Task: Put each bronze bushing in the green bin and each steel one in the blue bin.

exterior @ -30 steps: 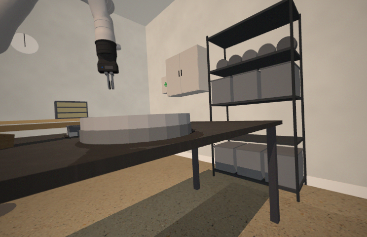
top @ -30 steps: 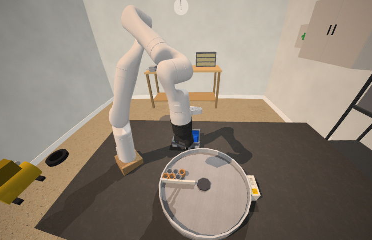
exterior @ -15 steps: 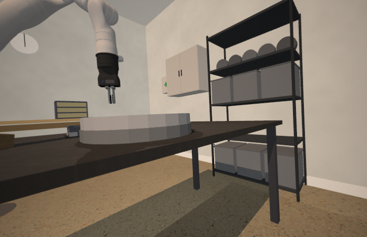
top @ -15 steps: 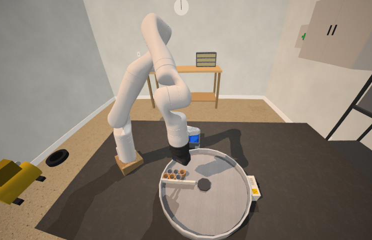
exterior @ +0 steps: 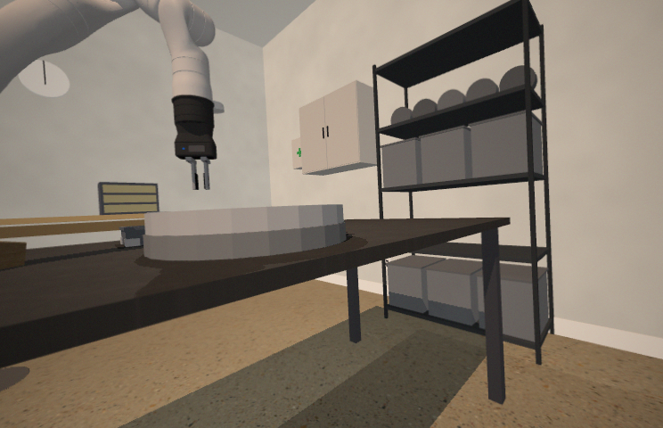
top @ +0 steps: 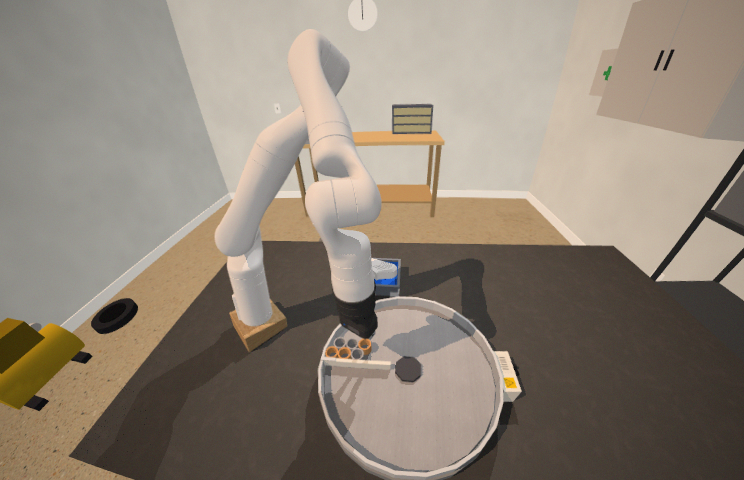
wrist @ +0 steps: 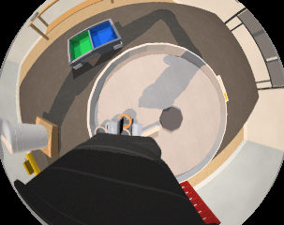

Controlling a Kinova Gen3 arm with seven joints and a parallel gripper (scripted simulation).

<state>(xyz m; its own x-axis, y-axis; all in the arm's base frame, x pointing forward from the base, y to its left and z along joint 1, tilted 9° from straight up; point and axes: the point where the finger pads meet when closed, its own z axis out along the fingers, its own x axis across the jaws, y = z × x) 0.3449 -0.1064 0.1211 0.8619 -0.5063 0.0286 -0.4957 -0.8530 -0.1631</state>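
Several bushings stand upright in a cluster on the turntable, behind its pale bar. Three are orange-brown bronze: one bronze bushing at the cluster's back right, two at the front left. Three are grey steel, including a steel bushing at the front right. My gripper is open partway and empty, pointing down above the turntable; in the wrist view a bronze bushing appears between its fingers but lies below. The blue bin and green bin look empty; the top view hides the green one.
The pale bar runs from the turntable's dark hub to its raised rim. A white box with a yellow label sits at the turntable's right side. The arm's wooden base block stands at the left.
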